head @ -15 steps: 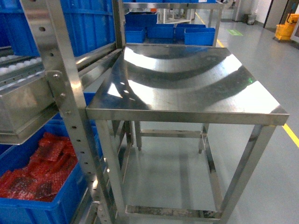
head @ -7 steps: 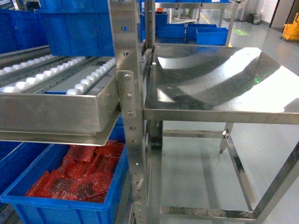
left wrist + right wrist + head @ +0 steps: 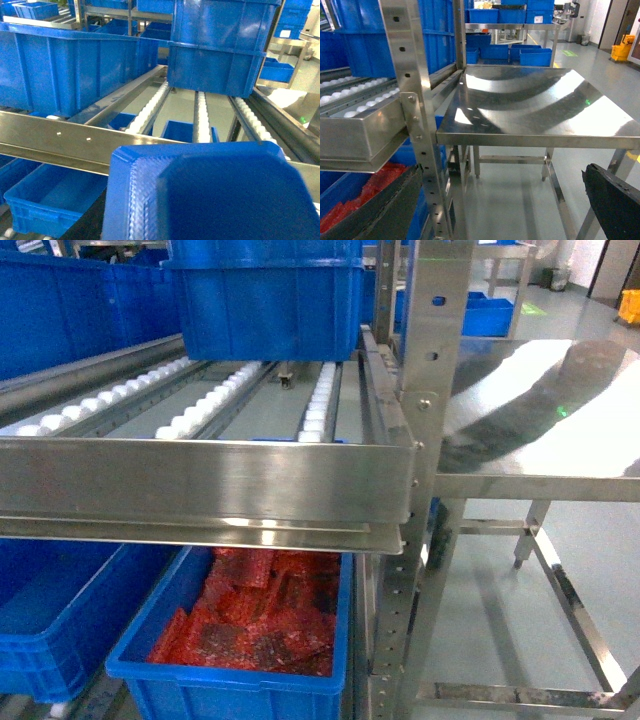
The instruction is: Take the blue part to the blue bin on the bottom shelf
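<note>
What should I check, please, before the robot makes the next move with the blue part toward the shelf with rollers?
1. Blue part is close before the left wrist camera: ok.
2. Left claw's grip on it: cannot tell, the part hides the claw.
3. Right claw is open and holds nothing: ok.
4. Blue bin stands on the bottom shelf, below the white rollers: ok.
5. The bin's top is open for the drop: cannot tell, the head view cuts it off.
6. The shelf's front rail lies above the bin, so the part probably has to pass under it; the height margin: cannot tell.
</note>
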Tool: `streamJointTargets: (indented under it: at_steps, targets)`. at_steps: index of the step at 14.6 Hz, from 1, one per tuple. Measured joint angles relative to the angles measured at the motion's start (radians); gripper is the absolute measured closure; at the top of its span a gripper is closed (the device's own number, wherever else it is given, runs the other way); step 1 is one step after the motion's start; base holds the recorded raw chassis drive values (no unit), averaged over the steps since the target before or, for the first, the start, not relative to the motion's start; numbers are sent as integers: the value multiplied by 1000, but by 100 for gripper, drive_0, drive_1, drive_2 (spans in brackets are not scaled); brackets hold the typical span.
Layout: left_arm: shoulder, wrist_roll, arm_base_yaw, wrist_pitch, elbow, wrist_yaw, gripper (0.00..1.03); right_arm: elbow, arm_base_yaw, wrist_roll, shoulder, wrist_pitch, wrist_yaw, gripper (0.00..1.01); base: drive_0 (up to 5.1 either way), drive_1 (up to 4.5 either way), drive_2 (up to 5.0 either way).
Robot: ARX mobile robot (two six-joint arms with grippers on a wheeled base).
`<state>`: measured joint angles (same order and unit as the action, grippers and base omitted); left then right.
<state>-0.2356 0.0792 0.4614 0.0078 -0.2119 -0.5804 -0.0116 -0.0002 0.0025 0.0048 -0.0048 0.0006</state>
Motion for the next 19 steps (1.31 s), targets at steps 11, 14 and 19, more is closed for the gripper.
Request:
streamJointTargets:
  at_steps: [11,14,19]
  targets:
    - [0,0,0,0,0,-1,59,0,0,0,0,0,0,3,-501,244,244]
    - [1,0,0,0,0,0,59,0,0,0,0,0,0,3,-499,246,246]
    - [3,0,0,0,0,-2,59,0,0,0,0,-2,-4,3,-499,246,246]
